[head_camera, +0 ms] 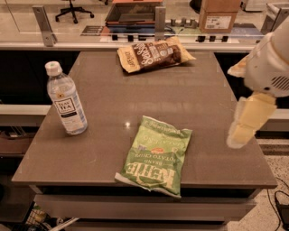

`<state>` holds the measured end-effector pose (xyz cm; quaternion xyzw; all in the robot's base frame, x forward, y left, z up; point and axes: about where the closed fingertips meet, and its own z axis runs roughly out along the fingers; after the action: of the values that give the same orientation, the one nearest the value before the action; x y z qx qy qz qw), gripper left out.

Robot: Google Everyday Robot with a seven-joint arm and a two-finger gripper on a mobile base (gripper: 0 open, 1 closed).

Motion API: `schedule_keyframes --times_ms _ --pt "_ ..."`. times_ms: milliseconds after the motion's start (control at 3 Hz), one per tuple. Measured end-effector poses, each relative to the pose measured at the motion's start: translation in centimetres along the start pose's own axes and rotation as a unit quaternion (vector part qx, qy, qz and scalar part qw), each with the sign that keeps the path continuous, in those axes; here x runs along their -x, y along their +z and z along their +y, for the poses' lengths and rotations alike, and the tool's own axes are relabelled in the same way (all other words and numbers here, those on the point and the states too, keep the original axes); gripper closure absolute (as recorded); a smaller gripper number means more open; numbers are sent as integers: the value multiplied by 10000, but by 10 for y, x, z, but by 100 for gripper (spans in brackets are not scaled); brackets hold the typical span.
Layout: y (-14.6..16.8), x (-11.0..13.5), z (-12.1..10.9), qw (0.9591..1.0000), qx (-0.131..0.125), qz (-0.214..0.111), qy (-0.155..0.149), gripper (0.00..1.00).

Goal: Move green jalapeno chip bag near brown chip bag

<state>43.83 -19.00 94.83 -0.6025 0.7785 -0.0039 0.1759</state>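
The green jalapeno chip bag (pixel 156 155) lies flat near the table's front edge, its white letters upside down toward me. The brown chip bag (pixel 153 54) lies at the far edge of the table, in the middle. My gripper (pixel 246 124) hangs at the right edge of the table, to the right of the green bag and apart from it, well short of the brown bag.
A clear water bottle (pixel 66 100) with a white cap stands upright at the table's left side. The brown table (pixel 194 97) has a glass rail and a counter behind it. A cardboard box (pixel 218 13) sits beyond the rail.
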Motion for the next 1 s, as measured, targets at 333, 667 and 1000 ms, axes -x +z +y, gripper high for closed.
schedule_keyframes --times_ms 333,667,1000 --pt "54 13 13 9989 352 -224 198 0" --pt "91 24 24 9971 514 -462 322 0" --pt "104 29 44 9955 650 -570 392 0"
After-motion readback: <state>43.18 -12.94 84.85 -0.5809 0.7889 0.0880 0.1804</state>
